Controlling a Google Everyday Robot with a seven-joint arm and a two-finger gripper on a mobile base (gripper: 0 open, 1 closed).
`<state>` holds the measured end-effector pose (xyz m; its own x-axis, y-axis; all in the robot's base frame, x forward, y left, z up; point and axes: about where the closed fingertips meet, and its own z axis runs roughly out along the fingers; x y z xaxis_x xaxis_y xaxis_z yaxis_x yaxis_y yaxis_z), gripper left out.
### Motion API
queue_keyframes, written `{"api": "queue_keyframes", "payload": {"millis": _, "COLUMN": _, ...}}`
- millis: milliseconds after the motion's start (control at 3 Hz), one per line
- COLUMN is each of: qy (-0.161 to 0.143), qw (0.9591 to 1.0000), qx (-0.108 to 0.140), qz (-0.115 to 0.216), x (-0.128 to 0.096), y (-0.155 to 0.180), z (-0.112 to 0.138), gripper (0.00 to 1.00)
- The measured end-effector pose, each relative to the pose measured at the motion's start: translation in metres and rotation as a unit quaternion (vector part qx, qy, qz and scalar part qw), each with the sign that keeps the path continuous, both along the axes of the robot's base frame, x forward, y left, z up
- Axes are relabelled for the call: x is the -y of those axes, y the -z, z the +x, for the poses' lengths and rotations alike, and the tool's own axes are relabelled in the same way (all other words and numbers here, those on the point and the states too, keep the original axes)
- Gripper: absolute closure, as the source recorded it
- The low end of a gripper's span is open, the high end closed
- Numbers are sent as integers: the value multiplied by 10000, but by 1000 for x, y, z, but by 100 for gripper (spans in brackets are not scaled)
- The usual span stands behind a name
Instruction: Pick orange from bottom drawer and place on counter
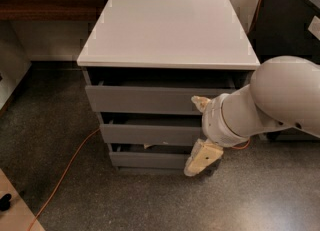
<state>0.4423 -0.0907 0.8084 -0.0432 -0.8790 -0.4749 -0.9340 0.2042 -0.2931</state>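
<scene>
The grey cabinet has three drawer fronts under its white counter [167, 27]. The bottom drawer [147, 160] is the lowest and shortest front, with a dark gap above it. The orange is hidden; no fruit shows anywhere. My gripper [193, 135] hangs in front of the cabinet's right side and is open. Its upper cream finger [201, 103] lies over the top drawer front. The lower finger [202, 158] reaches down across the bottom drawer's right end. Nothing is held between them. My bulky white arm [270, 102] comes in from the right.
An orange cable [65, 171] runs across the speckled floor at the left of the cabinet. A dark unit [287, 20] stands close on the right. A wooden ledge [45, 5] is at the back left, and a pale board with a black knob [5, 201] at the bottom left corner.
</scene>
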Motion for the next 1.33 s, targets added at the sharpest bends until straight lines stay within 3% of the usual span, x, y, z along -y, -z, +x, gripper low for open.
{"api": "queue_keyframes", "payload": {"millis": 667, "qy": -365, "qw": 9958, "qx": 786, "qz": 296, "x": -18, "y": 2, "z": 17, "gripper": 0}}
{"api": "queue_keyframes", "payload": {"millis": 1000, "qy": -581, "qw": 9934, "qx": 911, "qz": 381, "x": -29, "y": 25, "z": 33, "gripper": 0}}
{"api": "queue_keyframes", "payload": {"millis": 1333, "qy": -698, "qw": 9937, "qx": 792, "qz": 385, "x": -36, "y": 58, "z": 54, "gripper": 0}}
